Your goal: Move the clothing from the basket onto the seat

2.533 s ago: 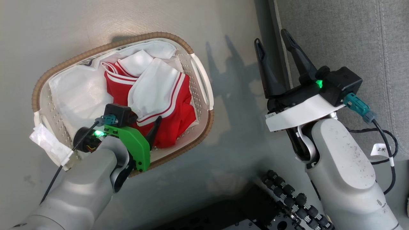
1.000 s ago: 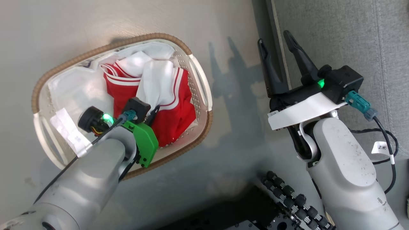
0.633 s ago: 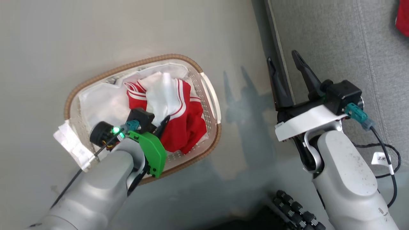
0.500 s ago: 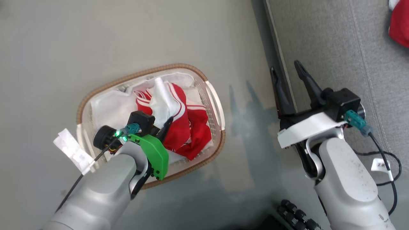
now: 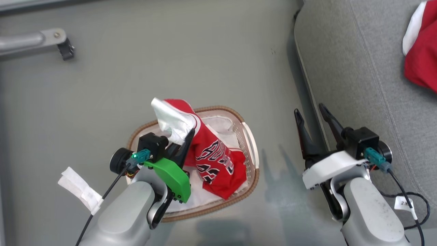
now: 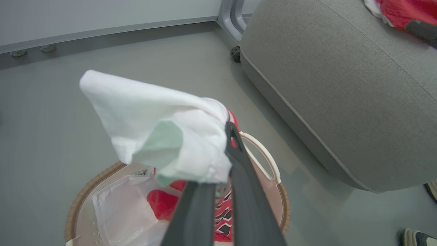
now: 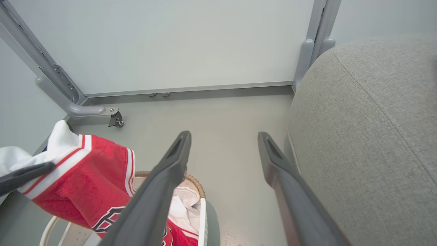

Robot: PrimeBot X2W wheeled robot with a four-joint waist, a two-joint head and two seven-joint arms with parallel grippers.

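Over the basket [image 5: 251, 154], L gripper [image 5: 188, 134] is clamped tight on the white trim of a red jersey [image 5: 215, 157], which hangs w/ its lower end in the basket. R gripper [image 5: 309, 108] is spread wide, empty, beside the seat [image 5: 348, 51], where another red piece [image 5: 421, 65] lies.

My head cam: high above, looking steeply down on floor [image 5: 153, 61]; basket [image 5: 253, 153] near centre, seat [image 5: 348, 61] right. My left wrist cam: close over basket, facing forward and down, seat far right. My right wrist cam: just beside seat, facing almost level toward far wall [image 7: 177, 41], basket lower left. All three share basket, clothing [image 5: 215, 157], seat edge, floor.
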